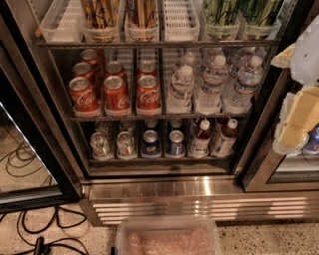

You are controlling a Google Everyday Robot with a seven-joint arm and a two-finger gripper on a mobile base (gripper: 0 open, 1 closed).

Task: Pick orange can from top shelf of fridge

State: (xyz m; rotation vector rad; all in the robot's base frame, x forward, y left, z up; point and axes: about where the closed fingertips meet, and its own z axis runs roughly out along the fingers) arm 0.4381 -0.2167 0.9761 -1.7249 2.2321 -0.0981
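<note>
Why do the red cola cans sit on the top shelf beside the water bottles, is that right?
No. In the camera view the red cola cans sit on the middle shelf beside the water bottles. The pincer hangs at the right edge.

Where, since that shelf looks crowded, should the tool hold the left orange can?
Probably grip the left orange can round its upright body above the clear tray rim, coming straight in from the open front; trays flank both sides. The tool hangs far right, level with the water bottles.
</note>
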